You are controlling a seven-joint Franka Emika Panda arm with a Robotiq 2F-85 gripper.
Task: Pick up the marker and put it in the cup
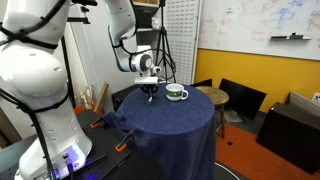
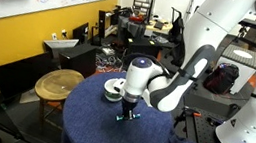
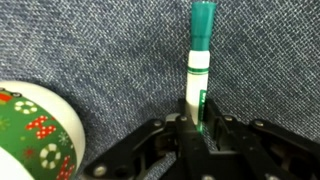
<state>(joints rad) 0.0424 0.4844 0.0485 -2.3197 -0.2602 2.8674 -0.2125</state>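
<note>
A white, jointed Franka robot arm bends over and down in both exterior views, its wrist pointing downward. At its tip, the black 2-fingered Robotiq gripper hangs low, its fingers closed on the middle of a white marker with a green cap.

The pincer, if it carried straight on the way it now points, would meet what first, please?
Most likely the marker, which sits inside the pincer, then the blue tablecloth right beneath; the gap to the cloth is unclear.
</note>
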